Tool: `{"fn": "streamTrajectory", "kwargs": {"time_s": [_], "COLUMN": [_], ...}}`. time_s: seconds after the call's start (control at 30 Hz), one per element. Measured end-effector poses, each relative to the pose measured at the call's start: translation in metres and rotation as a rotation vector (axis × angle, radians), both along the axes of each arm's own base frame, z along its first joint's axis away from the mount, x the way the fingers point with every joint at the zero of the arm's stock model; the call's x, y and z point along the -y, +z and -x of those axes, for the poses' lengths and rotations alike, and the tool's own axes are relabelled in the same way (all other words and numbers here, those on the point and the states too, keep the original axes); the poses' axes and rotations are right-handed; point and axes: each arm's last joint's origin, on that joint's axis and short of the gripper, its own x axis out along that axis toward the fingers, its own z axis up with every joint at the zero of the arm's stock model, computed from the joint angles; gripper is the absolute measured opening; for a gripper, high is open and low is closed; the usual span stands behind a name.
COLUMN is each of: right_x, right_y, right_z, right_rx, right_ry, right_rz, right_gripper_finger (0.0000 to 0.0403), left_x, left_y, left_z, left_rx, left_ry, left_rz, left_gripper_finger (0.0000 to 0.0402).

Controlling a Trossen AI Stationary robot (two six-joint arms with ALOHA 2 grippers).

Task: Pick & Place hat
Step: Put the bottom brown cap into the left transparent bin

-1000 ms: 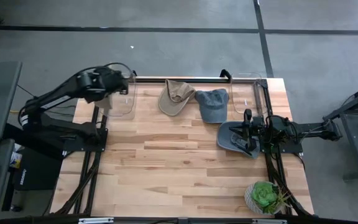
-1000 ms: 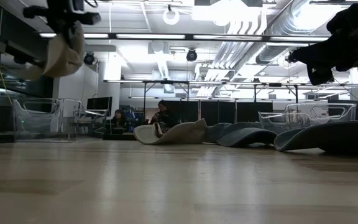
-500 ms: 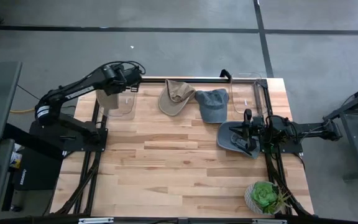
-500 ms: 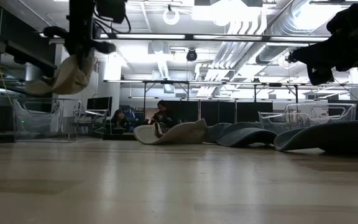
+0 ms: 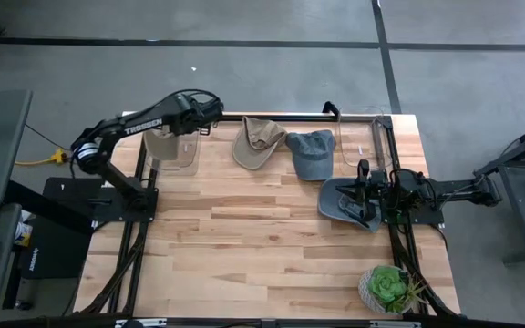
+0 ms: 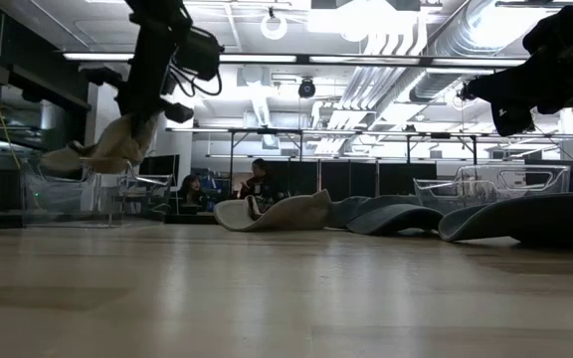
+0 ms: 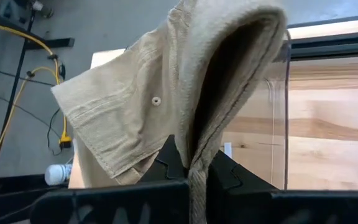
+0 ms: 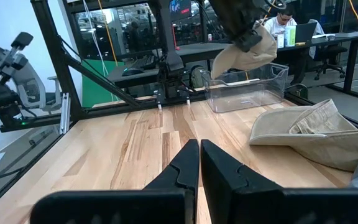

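Note:
My left gripper is shut on a tan hat, which hangs over the clear bin at the table's far left corner. In the low view the tan hat dangles below that gripper, just above the bin. My right gripper is shut and raised at the table's right side, above a dark blue hat. A second tan hat and a grey-blue cap lie on the table by the far edge. My left gripper pinches the tan hat between its two fingers at a folded edge of the cloth, several layers thick. The fingers come from above. The hat is lifted clear and hangs slack below them, its brim drooping to the left.
A second clear bin stands at the far right corner. A potted green plant sits at the near right corner. A black bar runs along the far edge. Bare wood fills the table's middle and near part.
My left gripper has come down with the tan hat and shifted a little toward the table's right, and its wrist has swung around. The hat hung high over the table's far left corner and now hangs low over the clear bin.

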Motion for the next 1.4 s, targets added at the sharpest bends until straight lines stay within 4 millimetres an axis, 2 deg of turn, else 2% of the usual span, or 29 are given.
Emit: {"fn": "streamTrajectory", "kwargs": {"time_s": [0.5, 0.87, 1.13, 1.4], "right_x": [0.000, 0.000, 0.000, 0.000], "right_y": [0.000, 0.000, 0.000, 0.000], "right_z": [0.000, 0.000, 0.000, 0.000], "right_rx": [0.000, 0.000, 0.000, 0.000], "right_ry": [0.000, 0.000, 0.000, 0.000], "right_rz": [0.000, 0.000, 0.000, 0.000], "right_gripper_finger": [0.0012, 0.0012, 0.0012, 0.0012], "left_x": [-0.019, -0.034, -0.038, -0.044], "left_y": [-0.022, -0.022, -0.023, -0.042], "left_z": [-0.010, -0.001, -0.006, -0.013], "left_rx": [-0.009, 0.016, 0.045, 0.013], "left_ry": [0.012, 0.035, -0.015, -0.022], "left_rz": [0.046, 0.069, 0.063, 0.142], "left_gripper_finger": [0.0000, 0.0000, 0.0000, 0.0000]}}
